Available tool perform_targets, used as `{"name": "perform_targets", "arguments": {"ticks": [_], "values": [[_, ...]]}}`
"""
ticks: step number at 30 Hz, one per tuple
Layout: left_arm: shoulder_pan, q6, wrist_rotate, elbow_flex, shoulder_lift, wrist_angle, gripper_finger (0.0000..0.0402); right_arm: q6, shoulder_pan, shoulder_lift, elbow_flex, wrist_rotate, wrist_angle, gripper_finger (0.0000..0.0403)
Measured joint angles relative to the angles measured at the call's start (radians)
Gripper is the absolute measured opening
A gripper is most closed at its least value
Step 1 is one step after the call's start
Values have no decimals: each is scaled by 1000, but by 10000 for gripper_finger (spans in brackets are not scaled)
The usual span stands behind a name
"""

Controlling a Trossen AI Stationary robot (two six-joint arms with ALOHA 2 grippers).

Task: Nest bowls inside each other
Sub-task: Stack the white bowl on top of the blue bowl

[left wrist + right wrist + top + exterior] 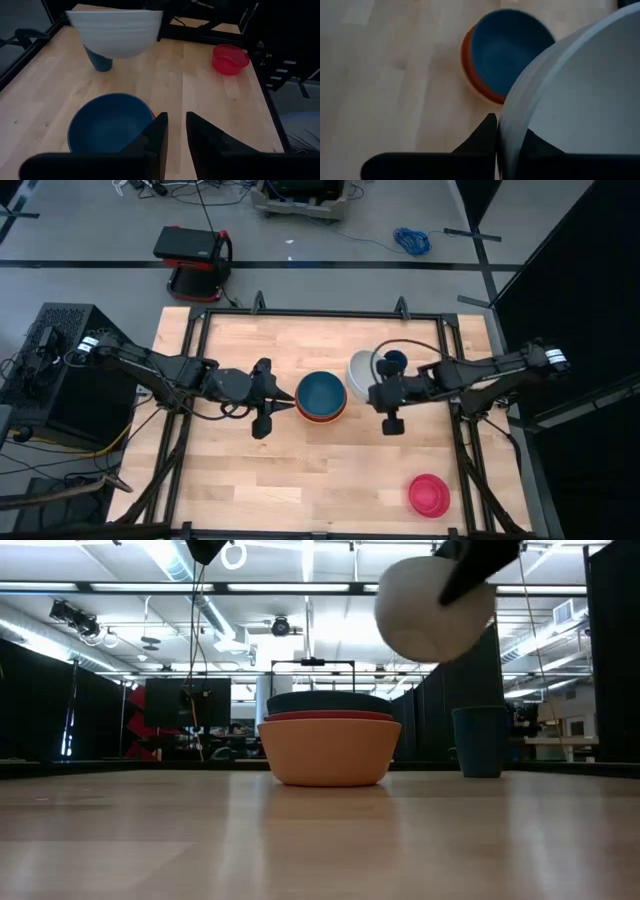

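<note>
Pale wooden planks make up the table (250,480), framed by black rails, with a grey floor and cables beyond it. Five bowls are in sight, and three of them sit as one stack near the middle of the table. The orange bowl (328,754) is the largest and rests on the wood; the red-orange bowl (328,716) sits inside it, and the teal bowl (321,392) sits inside that, its hollow bare.

The white bowl (432,608) comes next in size. It hangs in the air to the right of the stack, tilted, its rim clamped between the fingers of the right gripper (499,131), one finger outside the wall and one inside. Nothing lies in it.

The pink bowl (428,494) stands alone near the right front corner, well apart from the rest. The dark blue cup (479,741), smallest of all, stands upright on the far side, just behind the lifted white bowl.

The left gripper (173,131) hovers just left of the stack, its fingers a narrow gap apart and holding nothing.
</note>
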Motion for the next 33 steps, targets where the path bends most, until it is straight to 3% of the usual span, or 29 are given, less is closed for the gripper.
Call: {"name": "perform_targets", "arguments": {"ticks": [4,18,33], "values": [[0,0,0,0,0,-1,57,-89,-38,44,68,18,4,0],[0,-56,1,0,0,-111,58,-272,-104,259,257,-123,12,0],[0,-82,1,0,0,-146,58,-337,-123,374,292,-213,22,0]]}}
